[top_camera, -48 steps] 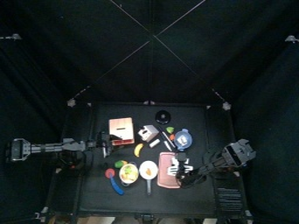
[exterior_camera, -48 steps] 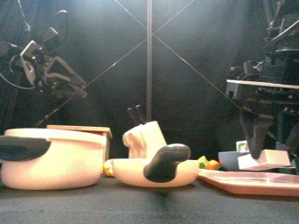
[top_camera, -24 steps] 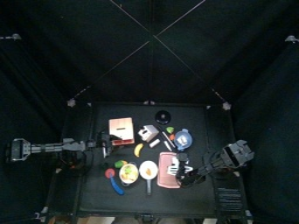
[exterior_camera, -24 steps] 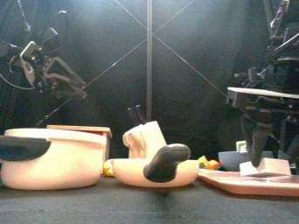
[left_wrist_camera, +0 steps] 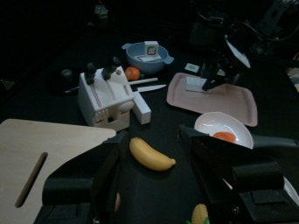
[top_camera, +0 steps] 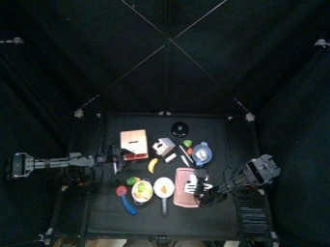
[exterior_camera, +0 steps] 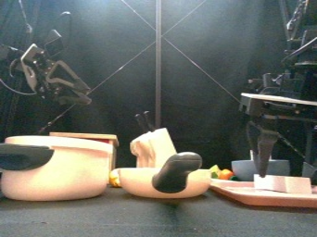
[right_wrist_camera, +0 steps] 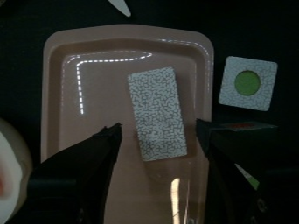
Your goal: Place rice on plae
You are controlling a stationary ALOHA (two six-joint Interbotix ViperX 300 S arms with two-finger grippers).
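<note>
The rice is a grey speckled block [right_wrist_camera: 158, 114] lying flat on the pink tray [right_wrist_camera: 82, 131]. It also shows in the front view [exterior_camera: 287, 184]. My right gripper [right_wrist_camera: 158, 166] hangs open just above the block, one jaw on each side, and holds nothing. It shows over the tray [top_camera: 191, 185] in the top view [top_camera: 213, 190]. The plate, a small round white dish with an orange patch [top_camera: 142, 190], lies left of the tray, and also shows in the left wrist view [left_wrist_camera: 222, 129]. My left gripper [left_wrist_camera: 158, 179] rests open at the table's left edge.
A banana [left_wrist_camera: 149, 155], a white knife block [left_wrist_camera: 105, 96], a blue bowl [left_wrist_camera: 149, 54] and a wooden board [left_wrist_camera: 35, 166] lie mid-table. A white card with a green circle [right_wrist_camera: 247, 82] lies beside the tray. A large cream pot [exterior_camera: 50, 167] stands front left.
My right gripper brought the rice block down onto the pink tray, opened and let it go. The left arm has not moved.
</note>
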